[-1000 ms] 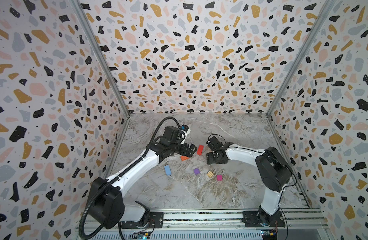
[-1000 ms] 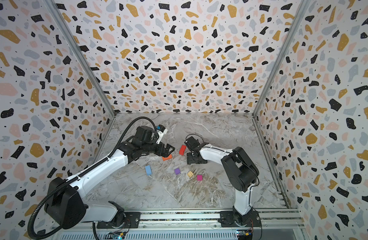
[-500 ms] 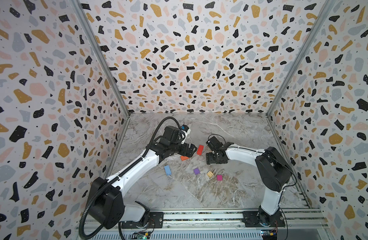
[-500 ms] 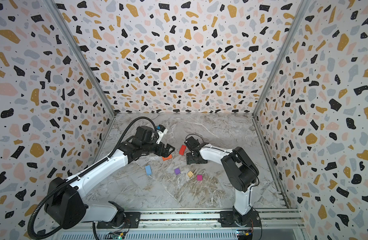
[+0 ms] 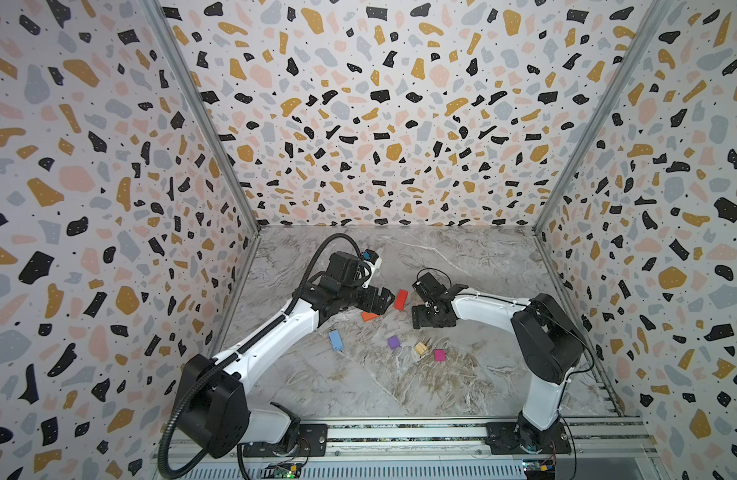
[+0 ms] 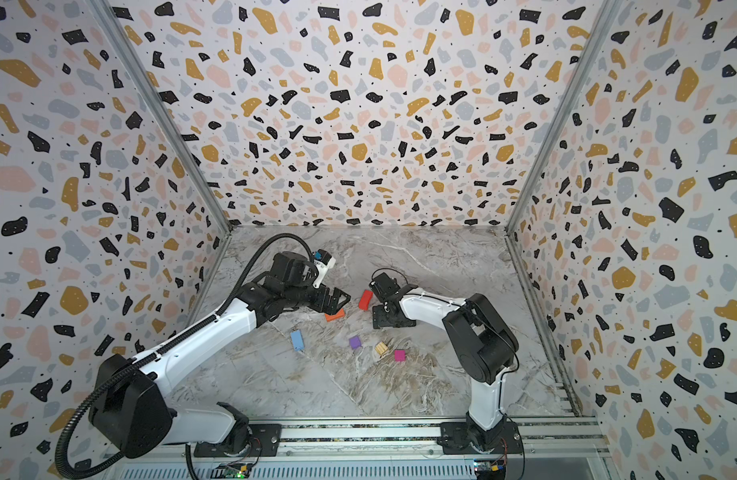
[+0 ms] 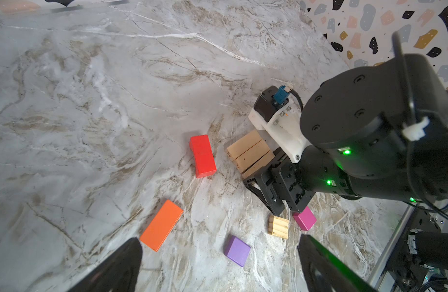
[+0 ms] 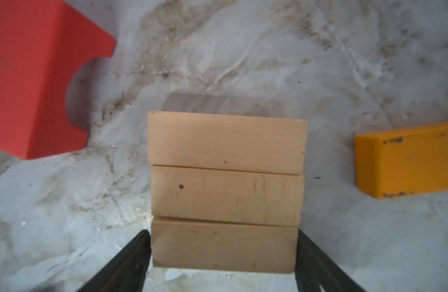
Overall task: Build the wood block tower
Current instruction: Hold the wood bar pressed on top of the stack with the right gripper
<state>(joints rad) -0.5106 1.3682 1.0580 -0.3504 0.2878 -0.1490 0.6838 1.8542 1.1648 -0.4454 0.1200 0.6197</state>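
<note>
Three tan oblong blocks (image 7: pixel 248 151) lie side by side on the marble floor. My right gripper (image 8: pixel 224 242) points down over them, open, its fingers (image 8: pixel 139 252) just off the ends of the nearest tan block (image 8: pixel 223 244). In both top views this gripper (image 5: pixel 431 318) hides them. The red block (image 5: pixel 400 299) stands beside it. My left gripper (image 5: pixel 379 301) hovers open and empty over the orange block (image 5: pixel 369 316). Loose nearer the front are a light blue block (image 5: pixel 336 340), a purple cube (image 5: pixel 394 342), a tan cube (image 5: pixel 420 348) and a magenta cube (image 5: pixel 439 355).
Terrazzo-patterned walls (image 5: pixel 379 124) close in the floor on three sides. The rail (image 5: pixel 400 432) with both arm bases runs along the front edge. The left arm's black cable (image 5: pixel 317 257) loops above its wrist.
My right gripper's jaws have widened a little around the nearest tan block. Both arms stay where they were.
</note>
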